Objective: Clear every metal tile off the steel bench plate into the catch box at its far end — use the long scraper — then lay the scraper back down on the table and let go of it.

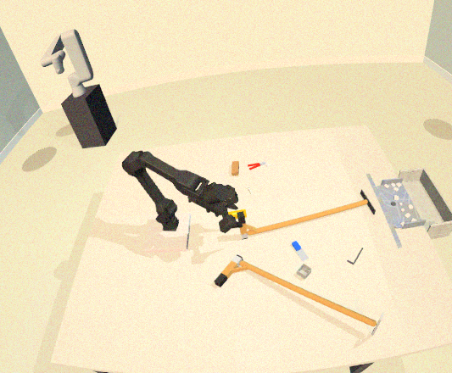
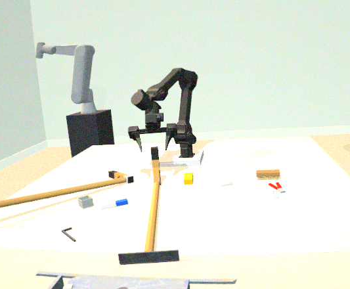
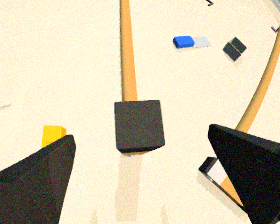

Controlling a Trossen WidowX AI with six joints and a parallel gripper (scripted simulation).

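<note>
Matte black segmented arm, blocky joints, rounded cylindrical wrist housing, gripper (image 1: 235, 221) (image 2: 154, 152) (image 3: 144, 136) with tapering black fingers

The scraper (image 1: 312, 216) (image 2: 152, 213) (image 3: 127, 55) has an orange shaft, black-ended grip and wide black blade; it lies along the worktop, blade near the plate (image 1: 387, 215) (image 2: 130, 283); small pale tiles (image 1: 407, 215) are scattered over the blue-grey plate; the grey, open-topped box (image 1: 437, 197) sits at its far end.
</note>
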